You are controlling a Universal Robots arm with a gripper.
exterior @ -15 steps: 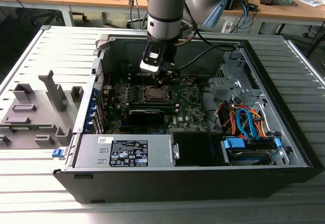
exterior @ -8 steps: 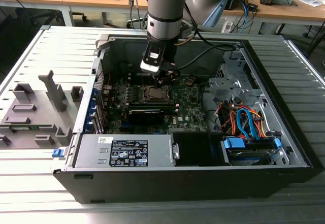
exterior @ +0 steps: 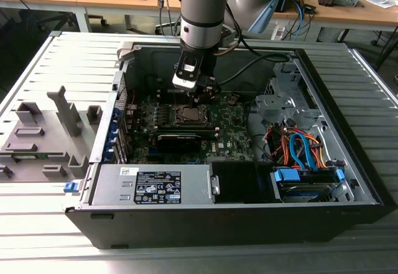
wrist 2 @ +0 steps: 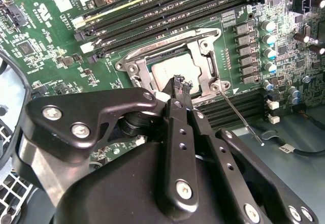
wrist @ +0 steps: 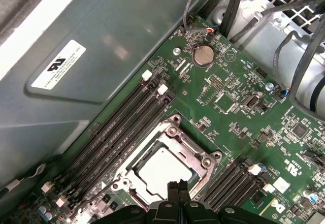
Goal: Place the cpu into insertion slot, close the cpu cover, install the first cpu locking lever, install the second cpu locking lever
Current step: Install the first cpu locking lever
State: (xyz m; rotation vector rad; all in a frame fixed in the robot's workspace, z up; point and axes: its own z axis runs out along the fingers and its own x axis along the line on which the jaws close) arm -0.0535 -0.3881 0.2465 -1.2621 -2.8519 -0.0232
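The cpu (wrist 2: 175,74) lies flat in the insertion slot (wrist 2: 133,67) on the green motherboard, its silvery face showing. The cpu cover (wrist: 179,137) lies down over it, framing the chip (wrist: 161,169) through its window. A thin wire locking lever (wrist 2: 242,118) sticks out loose from one corner of the socket. My gripper (wrist 2: 179,83) hovers just above the socket's edge, fingers shut together with nothing between them. It also shows in the first wrist view (wrist: 177,187). In the exterior view the gripper (exterior: 198,91) hangs over the socket (exterior: 189,114) inside the open computer case.
Long black memory slots (wrist: 119,132) run along both sides of the socket. A black card (exterior: 179,138) sits in front of it. The power supply (exterior: 152,184), drive cage (exterior: 280,103) and coloured cables (exterior: 298,146) fill the case. Grey fixtures (exterior: 37,137) stand at the exterior view's left.
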